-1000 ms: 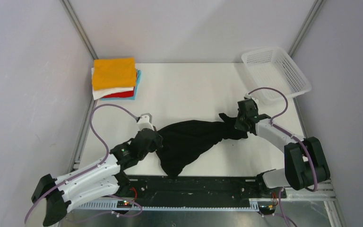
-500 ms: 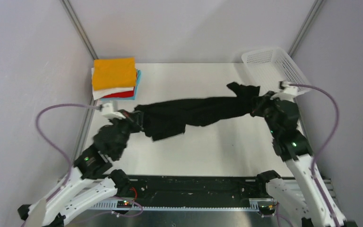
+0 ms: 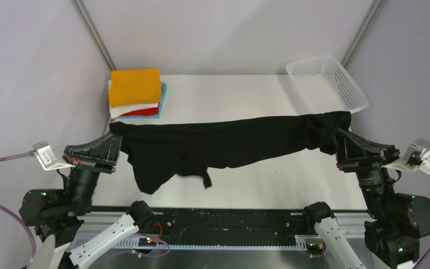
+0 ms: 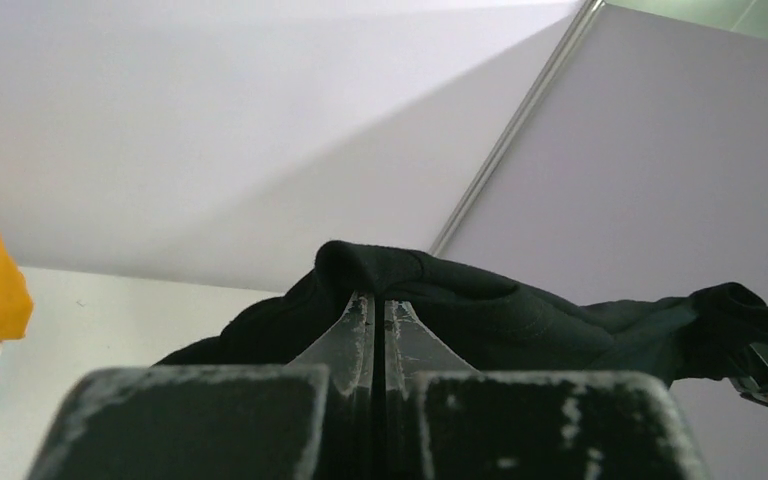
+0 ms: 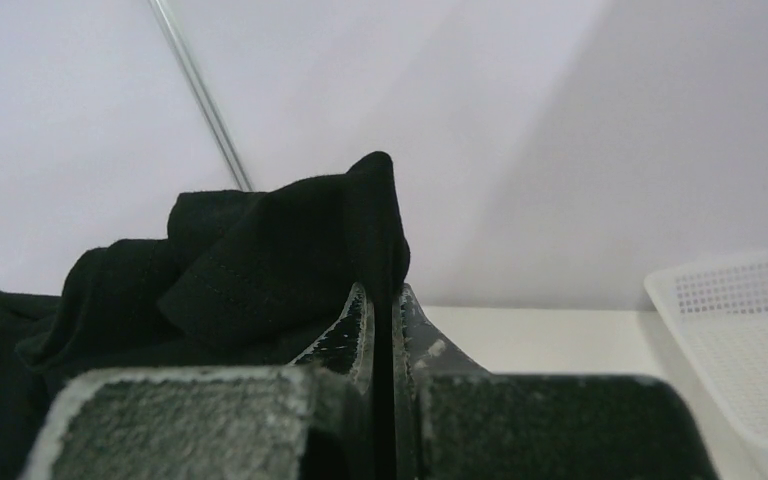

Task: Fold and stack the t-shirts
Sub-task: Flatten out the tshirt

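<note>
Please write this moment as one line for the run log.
left gripper: shut on tee | right gripper: shut on tee | tee: stretched between both grippers, lower part hanging | stack: far-left corner

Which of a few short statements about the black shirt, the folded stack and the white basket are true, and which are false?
1. The plain black short-sleeved t-shirt is stretched between the left gripper and the right gripper. True.
2. The left gripper is open. False: it is shut on that t-shirt.
3. A folded orange shirt tops the stack of folded shirts at the far left corner of the table. True.
4. The white plastic mesh basket holds a folded shirt. False: no shirt is in it.
</note>
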Robot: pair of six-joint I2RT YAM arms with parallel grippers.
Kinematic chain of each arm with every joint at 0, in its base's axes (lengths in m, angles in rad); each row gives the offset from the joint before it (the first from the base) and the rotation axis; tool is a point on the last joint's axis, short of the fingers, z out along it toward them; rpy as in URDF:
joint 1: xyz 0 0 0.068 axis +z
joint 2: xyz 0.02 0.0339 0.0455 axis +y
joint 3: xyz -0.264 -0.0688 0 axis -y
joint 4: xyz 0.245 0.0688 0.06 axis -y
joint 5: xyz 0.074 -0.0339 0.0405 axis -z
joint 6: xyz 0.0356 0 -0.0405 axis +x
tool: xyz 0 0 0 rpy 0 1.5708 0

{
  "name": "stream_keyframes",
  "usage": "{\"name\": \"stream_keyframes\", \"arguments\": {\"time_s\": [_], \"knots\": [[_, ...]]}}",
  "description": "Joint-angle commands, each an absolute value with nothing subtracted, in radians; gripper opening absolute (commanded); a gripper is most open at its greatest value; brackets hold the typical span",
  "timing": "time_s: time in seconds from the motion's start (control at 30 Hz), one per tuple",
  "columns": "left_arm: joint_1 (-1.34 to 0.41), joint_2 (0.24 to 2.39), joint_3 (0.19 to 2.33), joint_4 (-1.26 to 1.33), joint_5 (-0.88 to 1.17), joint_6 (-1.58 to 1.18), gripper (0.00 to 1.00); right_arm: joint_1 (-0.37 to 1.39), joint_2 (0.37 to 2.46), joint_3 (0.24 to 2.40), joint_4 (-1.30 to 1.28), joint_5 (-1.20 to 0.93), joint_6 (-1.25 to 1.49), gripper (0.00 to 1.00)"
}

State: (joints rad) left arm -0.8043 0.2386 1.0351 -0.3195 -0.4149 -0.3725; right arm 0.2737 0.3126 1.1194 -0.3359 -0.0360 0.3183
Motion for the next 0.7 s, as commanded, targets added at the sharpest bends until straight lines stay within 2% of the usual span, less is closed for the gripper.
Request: {"name": "stream_keyframes", "arguments": {"time_s": [0.0,0.13,0.23,0.33,0.4,0.43,0.47,0.5,0.53,0.6,0.67], "knots": [[-0.797,0.289,1.054,-0.300,-0.455,-0.322,0.00,0.270,0.328,1.129,-0.432,-0.027,0.333,0.00],[-0.797,0.402,1.002,-0.300,-0.727,-0.310,0.00,0.270,0.412,1.087,-0.548,0.067,0.367,0.00],[-0.792,0.558,0.932,-0.301,-0.913,-0.333,0.00,0.269,0.468,0.932,-0.550,0.108,0.416,0.00],[-0.689,0.718,0.861,-0.303,-0.886,-0.402,0.08,0.261,0.568,0.760,-0.450,0.129,0.464,0.05],[-0.570,0.849,0.818,-0.298,-0.721,-0.497,0.13,0.237,0.667,0.618,-0.365,0.132,0.504,0.10],[-0.532,0.963,0.815,-0.297,-0.635,-0.515,0.25,0.206,0.705,0.598,-0.343,0.137,0.511,0.17],[-0.467,1.087,0.845,-0.297,-0.610,-0.529,0.46,0.188,0.790,0.587,-0.313,0.142,0.519,0.27],[-0.442,1.146,0.874,-0.312,-0.572,-0.527,0.60,0.146,0.868,0.591,-0.304,0.159,0.523,0.56],[-0.404,1.249,0.937,-0.342,-0.536,-0.528,0.88,0.112,0.899,0.614,-0.300,0.184,0.527,0.83],[-0.378,1.339,1.022,-0.365,-0.498,-0.519,0.98,0.091,0.964,0.668,-0.318,0.238,0.532,0.97],[-0.374,1.362,1.073,-0.371,-0.470,-0.509,0.99,0.094,0.972,0.710,-0.334,0.270,0.522,0.99]]}}
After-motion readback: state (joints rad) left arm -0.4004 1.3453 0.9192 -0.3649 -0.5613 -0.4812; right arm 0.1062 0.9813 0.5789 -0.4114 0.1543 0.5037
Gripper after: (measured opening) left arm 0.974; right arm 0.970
